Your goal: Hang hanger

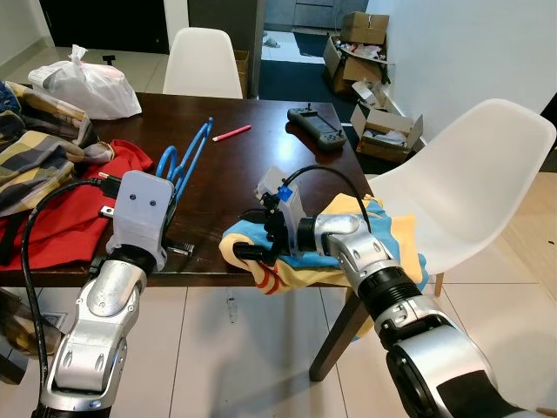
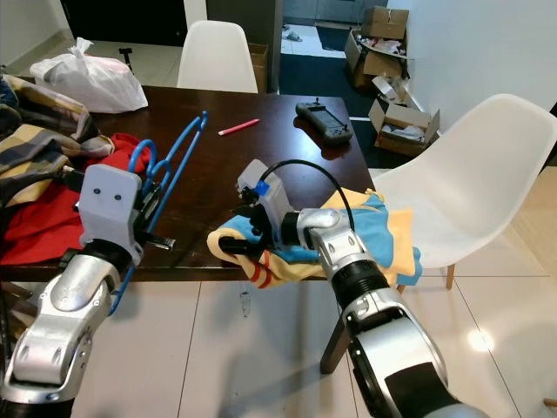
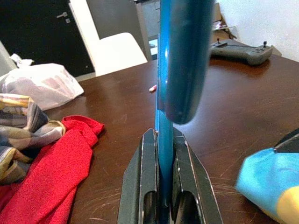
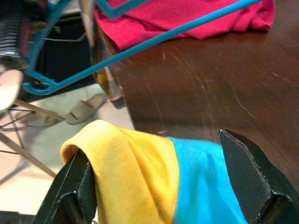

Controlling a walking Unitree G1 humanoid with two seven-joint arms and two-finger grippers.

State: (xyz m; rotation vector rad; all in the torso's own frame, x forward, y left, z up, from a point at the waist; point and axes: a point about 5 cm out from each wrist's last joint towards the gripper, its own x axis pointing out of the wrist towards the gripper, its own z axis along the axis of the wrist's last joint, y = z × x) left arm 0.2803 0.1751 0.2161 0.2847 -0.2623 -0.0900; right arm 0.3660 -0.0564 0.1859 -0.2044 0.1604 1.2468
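Note:
A blue wire hanger [image 1: 187, 157] stands tilted above the dark wooden table [image 1: 252, 174], on its left half. My left gripper [image 3: 161, 186] is shut on the hanger's lower bar [image 3: 163, 135], near the table's front edge. A yellow and blue garment [image 1: 387, 235] drapes over the table's front right corner. My right gripper [image 1: 257, 246] is shut on a bunched fold of that garment [image 4: 140, 172], just off the front edge. The hanger [image 4: 154, 42] is close to this fold but does not touch it.
A red cloth [image 1: 61, 209] and a plaid cloth [image 1: 35, 148] lie on the table's left side. Behind them is a white plastic bag [image 1: 83, 83]. A pink pen [image 1: 231, 132] and a black controller [image 1: 319, 126] lie further back. White chairs stand at the right [image 1: 470, 183] and far side [image 1: 202, 61].

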